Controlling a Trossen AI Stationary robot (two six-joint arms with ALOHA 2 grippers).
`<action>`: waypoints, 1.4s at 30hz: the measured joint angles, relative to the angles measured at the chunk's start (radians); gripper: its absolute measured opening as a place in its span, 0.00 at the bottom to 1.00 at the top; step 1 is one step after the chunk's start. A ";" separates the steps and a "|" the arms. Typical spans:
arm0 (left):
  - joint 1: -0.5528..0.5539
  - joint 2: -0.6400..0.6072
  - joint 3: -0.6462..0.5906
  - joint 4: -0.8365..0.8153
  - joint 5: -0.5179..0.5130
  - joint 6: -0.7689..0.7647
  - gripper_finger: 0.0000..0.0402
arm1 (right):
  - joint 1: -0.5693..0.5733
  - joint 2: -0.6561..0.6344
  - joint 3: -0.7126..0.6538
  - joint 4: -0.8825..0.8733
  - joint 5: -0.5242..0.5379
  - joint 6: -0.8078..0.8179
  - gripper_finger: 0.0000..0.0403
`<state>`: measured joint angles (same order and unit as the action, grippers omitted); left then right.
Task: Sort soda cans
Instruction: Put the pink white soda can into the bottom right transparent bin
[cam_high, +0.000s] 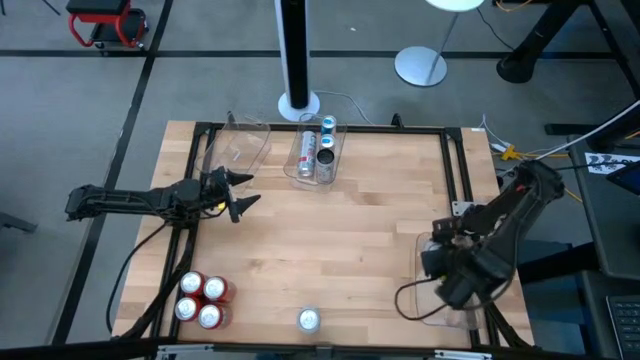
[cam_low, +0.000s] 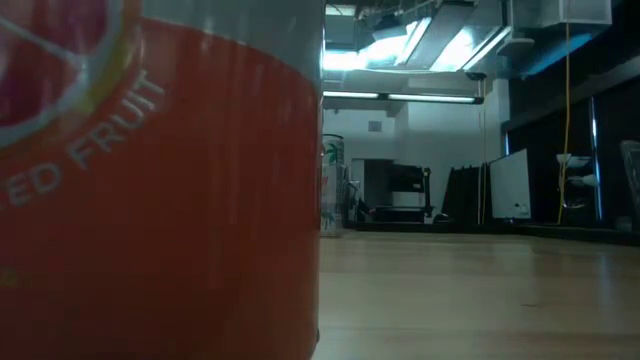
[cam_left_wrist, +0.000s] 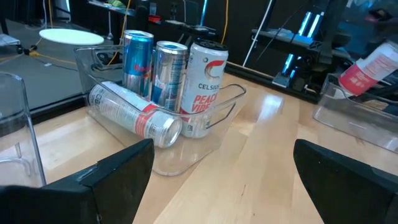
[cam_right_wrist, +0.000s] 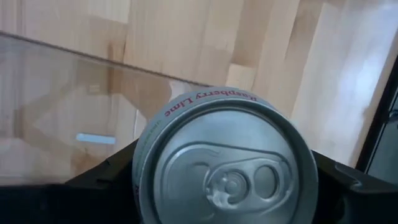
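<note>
Soda cans: from above, four red cans (cam_high: 201, 299) stand at the desk's (cam_high: 340, 240) front-left corner, one silver can (cam_high: 309, 319) at the front edge, middle bare. The left wrist view shows the open left hand (cam_left_wrist: 217, 180) facing a clear bin (cam_left_wrist: 186, 149) with three upright cans and one lying. The right hand (cam_right_wrist: 224, 180) grips a silver-topped can (cam_right_wrist: 227, 168) over another bin (cam_right_wrist: 74, 124).

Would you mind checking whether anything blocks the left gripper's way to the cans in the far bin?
Nothing visible does. The left gripper is open, and only bare table lies between it and the clear bin holding the cans.
</note>
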<state>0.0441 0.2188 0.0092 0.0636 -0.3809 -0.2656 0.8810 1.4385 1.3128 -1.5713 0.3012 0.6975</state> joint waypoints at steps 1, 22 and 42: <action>0.000 0.000 0.000 0.000 0.000 -0.001 0.93 | 0.010 -0.003 -0.007 0.003 0.003 0.013 0.73; 0.000 0.000 0.000 0.001 0.000 0.003 0.93 | 0.097 -0.106 -0.332 0.197 -0.102 0.311 0.72; 0.000 0.000 0.000 0.000 0.000 -0.007 0.93 | 0.094 -0.180 -0.495 0.348 -0.041 0.327 0.84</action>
<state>0.0439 0.2188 0.0090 0.0631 -0.3807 -0.2726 0.9753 1.2583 0.8176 -1.2231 0.2600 1.0241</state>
